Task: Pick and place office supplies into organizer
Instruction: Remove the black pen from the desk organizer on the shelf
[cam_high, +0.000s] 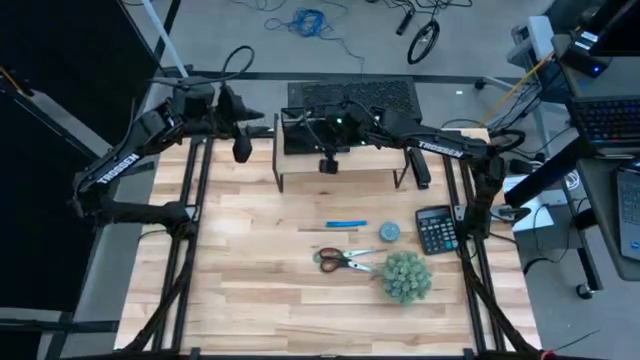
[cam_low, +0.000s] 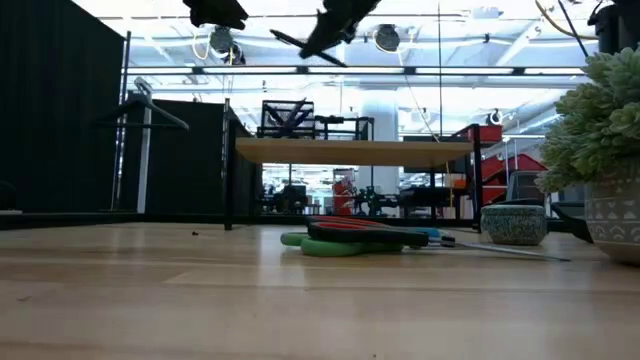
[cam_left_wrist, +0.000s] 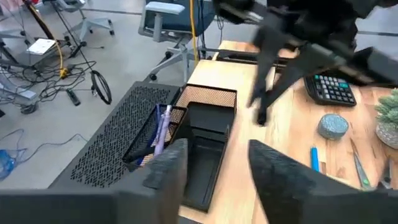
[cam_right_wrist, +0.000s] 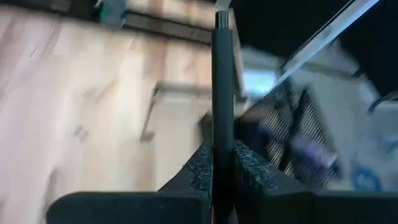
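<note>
**Dark pen carried over the organizer**

The dark pen (cam_right_wrist: 221, 93) is pinched between the right claw (cam_right_wrist: 222, 167), whose pads are pressed tight against the barrel so that the pen stands out straight ahead of them; held this way it can be lowered end-first into a compartment. In the high view that claw (cam_high: 327, 160) hangs at the back edge of the table (cam_high: 250, 290), right by the organizer (cam_high: 305, 130), which sits on the wooden riser shelf (cam_high: 345, 160). Purple and blue pens (cam_left_wrist: 160, 127) already lie in a mesh section of the organizer (cam_left_wrist: 205, 124), so the drop looks close.

The right arm reaches in from its side across the riser, wrist bent down. The left claw (cam_left_wrist: 214, 168) is spread and empty, hovering high near the table's back left corner and facing the organizer, apparently waiting.

Still out on the table: a blue pen (cam_high: 346, 224), the scissors (cam_high: 345, 261), beside a fuzzy green plant (cam_high: 406, 277), a small round pot (cam_high: 389, 232) and a calculator (cam_high: 435, 229).
</note>
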